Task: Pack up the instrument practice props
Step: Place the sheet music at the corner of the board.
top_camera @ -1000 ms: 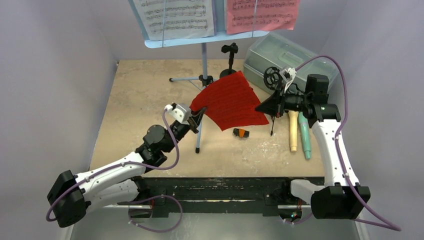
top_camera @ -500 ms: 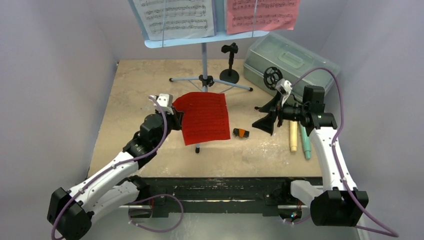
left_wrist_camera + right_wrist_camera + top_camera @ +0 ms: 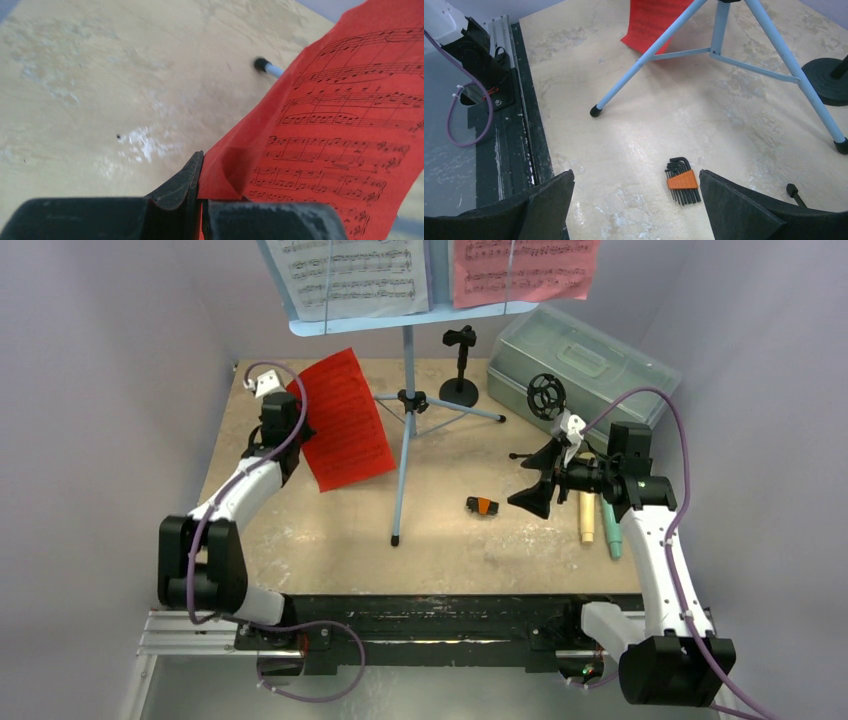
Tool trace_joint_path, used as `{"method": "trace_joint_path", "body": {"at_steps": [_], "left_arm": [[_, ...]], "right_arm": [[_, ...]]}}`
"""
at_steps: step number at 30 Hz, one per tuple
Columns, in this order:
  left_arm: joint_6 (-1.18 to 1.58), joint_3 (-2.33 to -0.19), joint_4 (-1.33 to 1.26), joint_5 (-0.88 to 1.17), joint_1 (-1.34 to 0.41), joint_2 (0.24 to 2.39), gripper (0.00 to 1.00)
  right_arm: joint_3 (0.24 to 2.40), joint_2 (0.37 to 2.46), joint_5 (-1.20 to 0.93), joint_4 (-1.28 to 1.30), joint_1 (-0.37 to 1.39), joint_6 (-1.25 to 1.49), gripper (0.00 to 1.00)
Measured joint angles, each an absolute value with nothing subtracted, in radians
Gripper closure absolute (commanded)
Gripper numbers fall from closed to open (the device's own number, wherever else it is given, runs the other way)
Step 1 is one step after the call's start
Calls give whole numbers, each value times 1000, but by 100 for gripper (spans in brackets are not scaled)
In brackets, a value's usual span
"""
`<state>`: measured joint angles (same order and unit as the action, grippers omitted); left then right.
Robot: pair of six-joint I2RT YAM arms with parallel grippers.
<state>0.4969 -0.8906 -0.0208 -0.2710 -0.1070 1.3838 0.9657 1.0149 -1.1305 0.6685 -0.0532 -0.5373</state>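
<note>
The red page (image 3: 345,420) is a single sheet of paper. I judge it very light, limp and easy to crease or tear, so it wants a pinch at an edge rather than in the middle, with no tugging. The left gripper (image 3: 295,425) holds it that way, jaws clamped together on the page's left margin. The left wrist view shows the paper buckled into a small fold right at the fingertips (image 3: 187,182), with the rest of the sheet spreading free to the right. The page is in the air over the far left of the table (image 3: 320,540), just left of the stand (image 3: 408,390) and apart from it. Seen from above, its long axis runs near to far, leaning a little left at the far end. The printed side faces up, and the staves run across the short way. Held by one edge only, it will likely droop and flutter on any fast swing. The right gripper (image 3: 538,480) hangs empty over the right middle of the table, jaws wide apart; in its wrist view the hex keys (image 3: 682,181) lie on the table below, between the fingers. The stand looks stiff but top-heavy, upright on its tripod, and is probably best taken by the pole.
</note>
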Motion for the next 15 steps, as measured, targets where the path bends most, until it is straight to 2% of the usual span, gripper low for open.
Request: {"method": "trace_joint_path", "body": {"at_steps": [13, 15], "left_arm": [[572, -1437, 41, -464, 102, 1994, 99], [596, -1528, 75, -483, 129, 2076, 78]], "right_arm": [[965, 1013, -1110, 714, -53, -588, 1], [965, 1013, -1110, 718, -54, -592, 1]]}}
